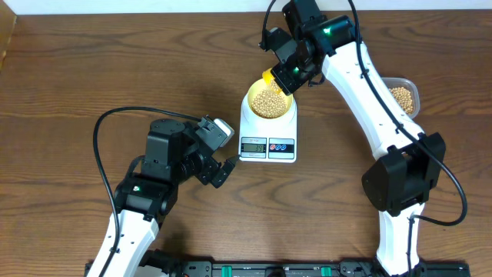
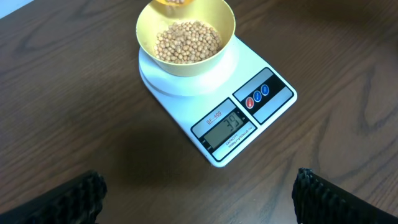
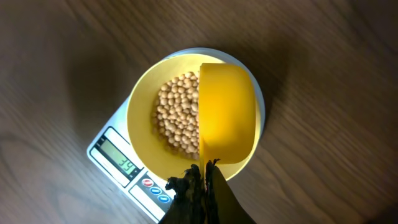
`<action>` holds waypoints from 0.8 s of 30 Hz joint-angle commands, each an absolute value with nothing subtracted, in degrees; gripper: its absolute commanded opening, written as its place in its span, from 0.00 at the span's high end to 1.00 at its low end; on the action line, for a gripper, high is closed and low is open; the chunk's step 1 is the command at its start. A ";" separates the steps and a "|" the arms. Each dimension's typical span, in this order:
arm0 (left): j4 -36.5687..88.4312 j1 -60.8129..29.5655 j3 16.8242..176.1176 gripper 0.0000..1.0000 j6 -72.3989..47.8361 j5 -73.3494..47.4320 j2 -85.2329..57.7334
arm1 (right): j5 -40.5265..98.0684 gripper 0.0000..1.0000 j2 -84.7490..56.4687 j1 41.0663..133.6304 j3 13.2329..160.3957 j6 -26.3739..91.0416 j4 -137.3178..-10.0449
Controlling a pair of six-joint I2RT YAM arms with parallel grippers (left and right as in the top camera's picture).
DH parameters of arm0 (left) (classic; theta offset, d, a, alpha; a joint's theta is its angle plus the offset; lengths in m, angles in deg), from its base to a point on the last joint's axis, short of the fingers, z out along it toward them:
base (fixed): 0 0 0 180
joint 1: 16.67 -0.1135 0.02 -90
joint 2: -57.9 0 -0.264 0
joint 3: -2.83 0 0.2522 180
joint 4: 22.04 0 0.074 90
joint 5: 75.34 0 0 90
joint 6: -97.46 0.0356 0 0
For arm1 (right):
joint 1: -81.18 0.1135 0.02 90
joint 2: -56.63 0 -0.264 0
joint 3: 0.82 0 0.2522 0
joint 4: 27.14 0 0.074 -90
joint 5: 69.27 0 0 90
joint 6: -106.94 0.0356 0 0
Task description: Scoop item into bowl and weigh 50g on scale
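Beans (image 3: 177,118) look light, hard and apt to roll, so the right end effector (image 3: 199,183), gripping the scoop (image 3: 227,112) by its handle, should tip gently; left end effector (image 2: 199,199) gapes empty.

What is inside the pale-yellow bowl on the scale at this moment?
Tan beans, heaped across the bowl's middle. The yellow scoop, clamped in the right gripper, hangs over one side and hides whatever lies beneath it; the beans cover the bowl's floor.
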State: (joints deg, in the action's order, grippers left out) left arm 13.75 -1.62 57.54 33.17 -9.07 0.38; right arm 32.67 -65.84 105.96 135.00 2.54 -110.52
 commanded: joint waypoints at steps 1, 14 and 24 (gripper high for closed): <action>13.70 -1.86 58.20 0.02 33.32 -9.79 0.66 | 31.54 0.99 -65.73 106.51 136.94 1.43 -110.78; 13.70 -1.86 58.20 0.02 33.32 -9.79 0.66 | 29.18 0.99 -65.49 107.90 138.63 -0.34 -111.48; 13.70 -1.86 58.20 0.02 33.32 -9.77 0.66 | 29.15 0.99 -63.46 107.90 138.89 -0.54 -111.33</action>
